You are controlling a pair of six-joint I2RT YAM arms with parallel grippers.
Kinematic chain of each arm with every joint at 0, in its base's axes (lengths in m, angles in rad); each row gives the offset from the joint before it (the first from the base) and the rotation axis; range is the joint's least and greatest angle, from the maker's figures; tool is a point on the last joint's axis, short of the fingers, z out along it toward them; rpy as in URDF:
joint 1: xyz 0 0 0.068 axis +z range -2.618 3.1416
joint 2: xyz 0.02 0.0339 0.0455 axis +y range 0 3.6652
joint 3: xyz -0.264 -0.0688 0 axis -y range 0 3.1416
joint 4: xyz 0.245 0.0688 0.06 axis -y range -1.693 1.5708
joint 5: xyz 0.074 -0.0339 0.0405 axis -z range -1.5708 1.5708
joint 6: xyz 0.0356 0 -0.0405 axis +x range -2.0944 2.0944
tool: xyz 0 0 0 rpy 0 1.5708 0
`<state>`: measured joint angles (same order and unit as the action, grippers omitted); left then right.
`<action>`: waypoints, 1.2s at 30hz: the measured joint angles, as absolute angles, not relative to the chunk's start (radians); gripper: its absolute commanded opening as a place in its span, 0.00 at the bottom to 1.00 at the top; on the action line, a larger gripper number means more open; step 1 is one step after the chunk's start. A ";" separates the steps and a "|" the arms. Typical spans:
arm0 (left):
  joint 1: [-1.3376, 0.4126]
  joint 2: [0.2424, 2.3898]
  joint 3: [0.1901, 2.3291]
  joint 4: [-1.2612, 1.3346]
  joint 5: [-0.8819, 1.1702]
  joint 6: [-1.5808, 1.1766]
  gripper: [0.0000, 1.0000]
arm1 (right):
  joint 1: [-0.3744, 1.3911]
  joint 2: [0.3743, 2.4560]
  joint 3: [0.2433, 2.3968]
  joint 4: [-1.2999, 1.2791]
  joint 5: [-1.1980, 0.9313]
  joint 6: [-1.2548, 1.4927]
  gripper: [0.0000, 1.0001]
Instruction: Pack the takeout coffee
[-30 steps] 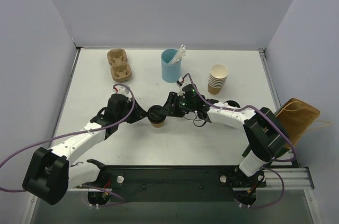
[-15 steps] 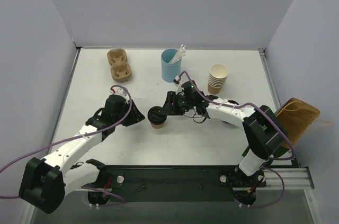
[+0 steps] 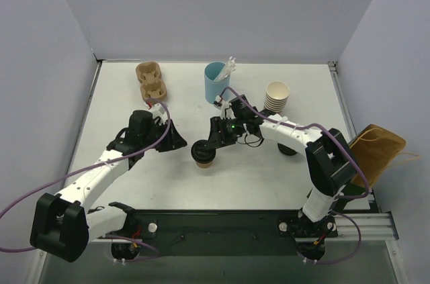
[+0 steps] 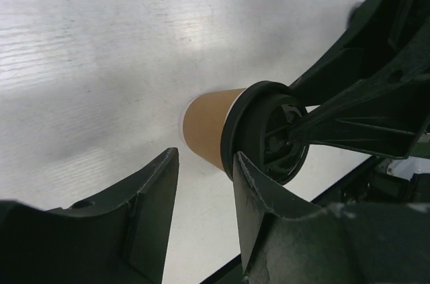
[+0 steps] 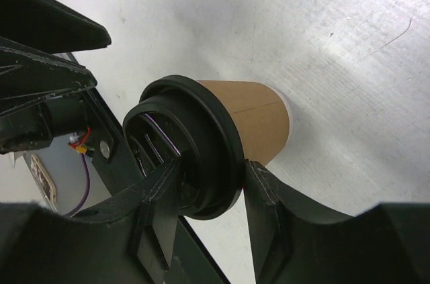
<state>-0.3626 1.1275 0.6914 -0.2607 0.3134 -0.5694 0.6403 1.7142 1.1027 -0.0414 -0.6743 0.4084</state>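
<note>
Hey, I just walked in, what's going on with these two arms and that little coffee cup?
The right hand straddles the black lid of the takeout coffee, apparently gripping it. The cup stands upright on the white table. The left hand hovers open beside it, holding nothing. Nothing is packed yet.

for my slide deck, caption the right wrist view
Right wrist view: fingers pinch the black lid of the takeout coffee standing on the white table.
</note>
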 measured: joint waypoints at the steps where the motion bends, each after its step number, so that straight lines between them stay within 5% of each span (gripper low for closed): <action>1: -0.362 1.134 0.683 -0.233 0.340 -0.569 0.48 | 0.640 1.715 1.105 -0.052 -0.682 0.398 0.40; 36: -0.391 1.218 0.563 0.033 0.443 -0.618 0.44 | 0.627 1.733 1.137 -0.118 -0.729 0.342 0.40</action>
